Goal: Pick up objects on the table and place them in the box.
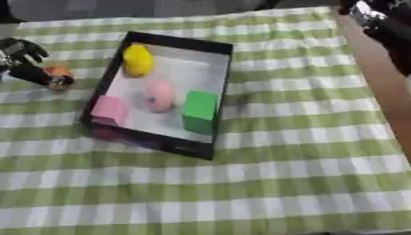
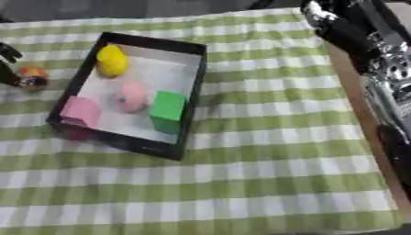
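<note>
My left hand [image 1: 22, 58] sits at the table's [image 1: 305, 183] left edge, fingers still open at a small orange object [image 1: 58, 73], because it is the one piece I see outside the box [image 1: 210, 98]. The box lies just beside it, toward the table's far left corner, already holding a yellow piece [image 1: 138, 59], a pink round piece [image 1: 159, 95], a pink block [image 1: 109, 109] and a green block [image 1: 200, 110]. My right arm [image 2: 353, 36] hangs along the right edge; I cannot tell how its hand is set
</note>
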